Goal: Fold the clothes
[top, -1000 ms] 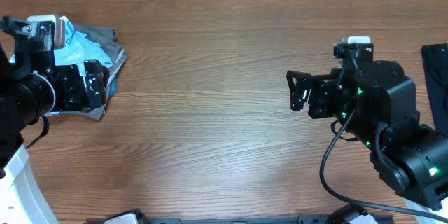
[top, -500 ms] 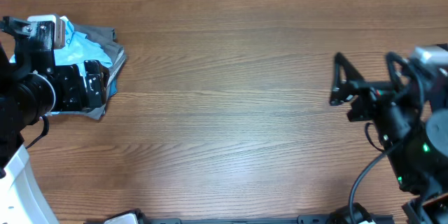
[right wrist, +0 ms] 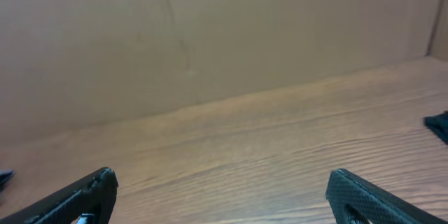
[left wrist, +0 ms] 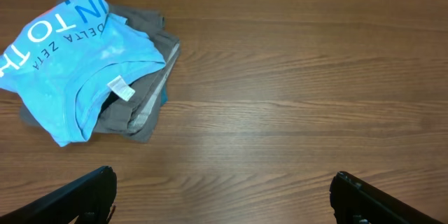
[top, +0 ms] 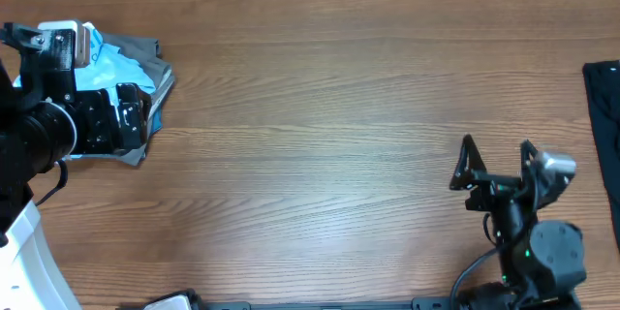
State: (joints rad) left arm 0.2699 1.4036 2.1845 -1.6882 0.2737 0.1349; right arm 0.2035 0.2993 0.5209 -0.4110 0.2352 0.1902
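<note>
T-shirt, sky-blue, folded and lying on top of a small pile at the far-left part of the table, near its back edge. White lettering face-up across the cloth; small white tag showing at the neckline. Underneath, grey garments sticking out on one side of the pile, touching the shirt. From overhead, pile mostly hidden beneath the left arm, only a strip of blue and grey visible beside it. Above the wood just beside the pile, left gripper hovering with fingers spread wide, nothing between them, touching no cloth. Well apart, at the near-right part of the table, right gripper likewise spread wide and holding nothing, pointed toward the back of the table. Ahead of it in its own view, mostly bare wood and a plain brown wall, with bits of dark cloth at the side edges. At the right edge of the table, black garment, cut off by the frame, apart from both grippers.
</note>
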